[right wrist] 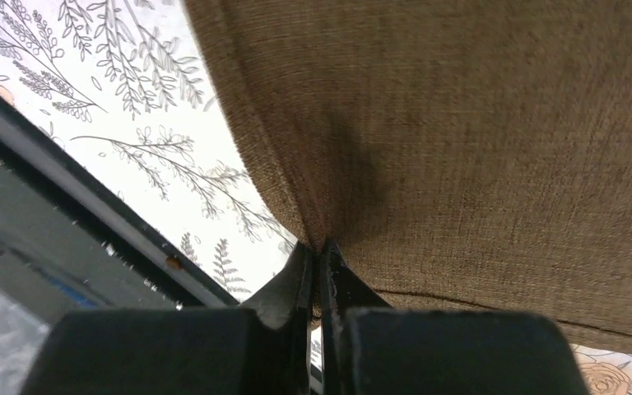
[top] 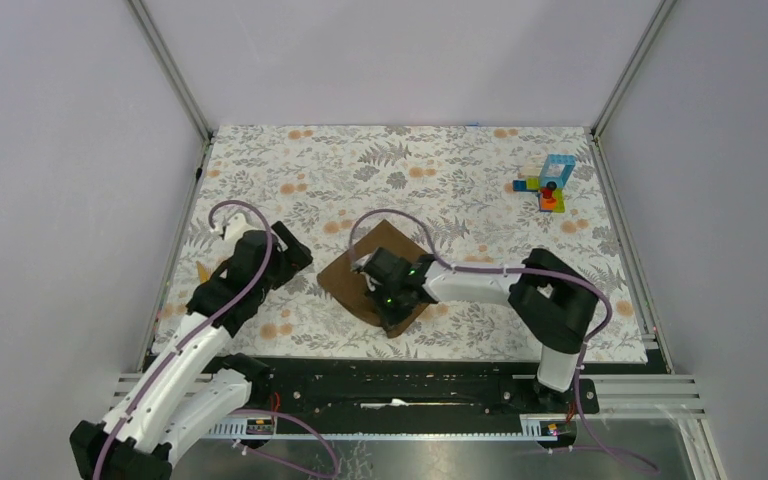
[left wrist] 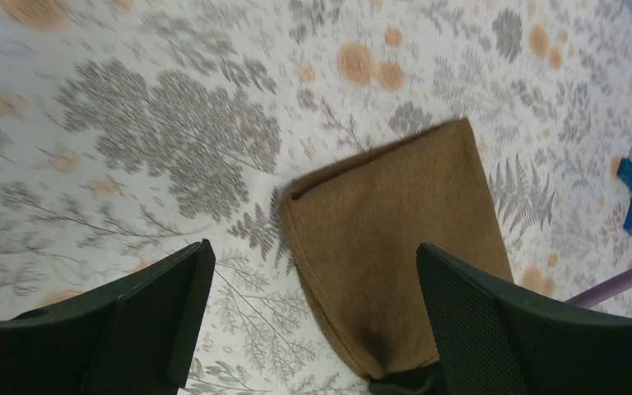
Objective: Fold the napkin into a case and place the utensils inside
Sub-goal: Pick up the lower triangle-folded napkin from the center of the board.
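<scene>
napkin (top: 358,272) edge clamped in right end effector (right wrist: 319,251); left end effector (left wrist: 313,251) spread wide, well apart

Mid-table, on the table covering (top: 480,170): napkin (top: 380,255), lying cornerwise, one corner toward the arms' bases. Right at that near corner, right gripper (top: 388,300), fingers pinched together on the cloth's edge, arm reaching in from the right. Off to the napkin's left, left gripper (top: 298,256), apart from the cloth, jaws spread wide over the covering. Far back on the right, well apart from napkin and grippers, toy blocks (top: 548,183), near the covering's far right corner. Along the near edge, rail (top: 410,385), both arm bases on it.
</scene>
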Action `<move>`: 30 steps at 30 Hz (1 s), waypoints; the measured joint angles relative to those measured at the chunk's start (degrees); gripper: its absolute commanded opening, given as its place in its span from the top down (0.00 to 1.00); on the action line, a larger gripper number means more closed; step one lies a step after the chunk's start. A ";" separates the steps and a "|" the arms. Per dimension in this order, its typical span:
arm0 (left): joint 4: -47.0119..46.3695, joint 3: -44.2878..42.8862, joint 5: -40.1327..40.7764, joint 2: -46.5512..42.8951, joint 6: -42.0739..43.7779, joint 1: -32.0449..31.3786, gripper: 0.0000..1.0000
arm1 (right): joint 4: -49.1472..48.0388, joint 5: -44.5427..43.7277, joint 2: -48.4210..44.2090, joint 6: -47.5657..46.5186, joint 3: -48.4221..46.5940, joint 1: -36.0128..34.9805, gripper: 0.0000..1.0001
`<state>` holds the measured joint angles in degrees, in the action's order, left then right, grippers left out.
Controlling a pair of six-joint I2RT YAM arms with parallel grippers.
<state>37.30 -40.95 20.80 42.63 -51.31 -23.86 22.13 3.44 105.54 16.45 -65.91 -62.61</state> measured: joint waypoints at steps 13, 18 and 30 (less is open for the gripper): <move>-18.58 15.78 -24.28 12.63 -11.54 3.26 0.01 | -16.79 32.11 -4.26 8.79 13.92 18.18 1.00; -27.15 21.97 -29.55 13.62 -15.37 4.81 0.01 | -19.85 36.74 -4.85 10.49 15.78 20.72 1.00; -44.41 26.86 -36.52 17.92 -19.06 10.14 0.01 | -24.55 41.29 -6.01 12.83 17.88 23.47 1.00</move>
<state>-7.11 -14.09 -15.73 60.55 -70.37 -13.72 -2.42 44.73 99.53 29.28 -48.03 -39.13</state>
